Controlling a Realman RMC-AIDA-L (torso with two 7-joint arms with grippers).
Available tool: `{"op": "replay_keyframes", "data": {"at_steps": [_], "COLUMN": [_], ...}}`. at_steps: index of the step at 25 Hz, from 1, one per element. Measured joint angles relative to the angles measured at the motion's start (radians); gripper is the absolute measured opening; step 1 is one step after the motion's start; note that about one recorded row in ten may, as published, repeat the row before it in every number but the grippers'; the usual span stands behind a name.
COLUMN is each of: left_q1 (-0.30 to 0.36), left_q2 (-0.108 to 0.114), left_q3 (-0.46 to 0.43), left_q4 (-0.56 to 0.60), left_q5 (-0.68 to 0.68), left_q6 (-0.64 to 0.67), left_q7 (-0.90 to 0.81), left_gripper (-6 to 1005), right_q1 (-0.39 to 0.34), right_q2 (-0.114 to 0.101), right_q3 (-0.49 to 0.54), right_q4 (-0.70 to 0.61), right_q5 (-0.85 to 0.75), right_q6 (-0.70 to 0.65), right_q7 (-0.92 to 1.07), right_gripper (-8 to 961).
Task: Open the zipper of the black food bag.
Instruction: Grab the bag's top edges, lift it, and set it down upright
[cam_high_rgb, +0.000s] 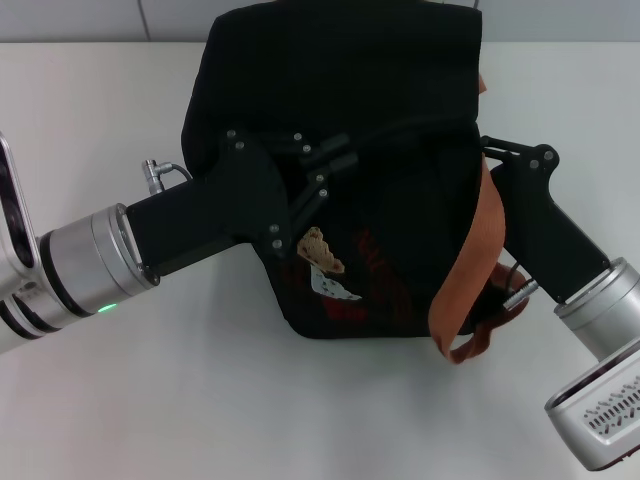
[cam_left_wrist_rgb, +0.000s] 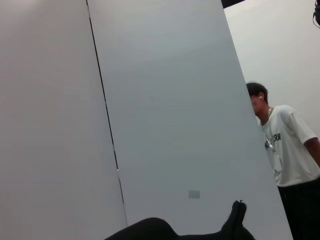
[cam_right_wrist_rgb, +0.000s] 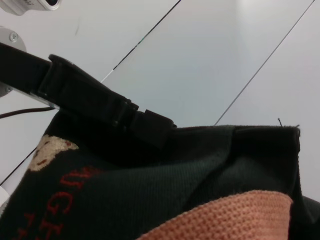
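The black food bag (cam_high_rgb: 400, 90) stands tilted on the white table, its tan bear patch (cam_high_rgb: 320, 250) and red lettering facing me. An orange-brown handle (cam_high_rgb: 480, 250) hangs down its right side. My left gripper (cam_high_rgb: 345, 152) reaches in from the left, fingers closed together at the bag's top edge where the zipper runs; the pull itself is hidden. The right wrist view shows the left gripper (cam_right_wrist_rgb: 157, 127) pressed onto the bag (cam_right_wrist_rgb: 150, 200) above the handle (cam_right_wrist_rgb: 225, 215). My right gripper (cam_high_rgb: 487, 148) is against the bag's right side behind the handle.
White table (cam_high_rgb: 200, 400) lies in front of and beside the bag. The left wrist view shows pale wall panels (cam_left_wrist_rgb: 165, 100), a strip of black fabric (cam_left_wrist_rgb: 175, 231) and a person in a white shirt (cam_left_wrist_rgb: 287, 150) standing behind.
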Motion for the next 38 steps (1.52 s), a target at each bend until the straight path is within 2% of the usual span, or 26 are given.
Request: {"op": "replay_keyframes", "data": {"at_steps": [38], "left_q1": [0.011], "left_q2": [0.000], "left_q3": [-0.014], "left_q4": [0.000], "left_q5": [-0.019], "left_q6": [0.004], "left_q7": [0.000], "left_gripper": [85], "right_q1": [-0.006], "right_q2": [0.000], "right_q3": [0.000], "right_q4": [-0.008], "right_q5": [-0.002], "right_q6": [0.011], "right_q7": [-0.001], "right_gripper": [-1]}}
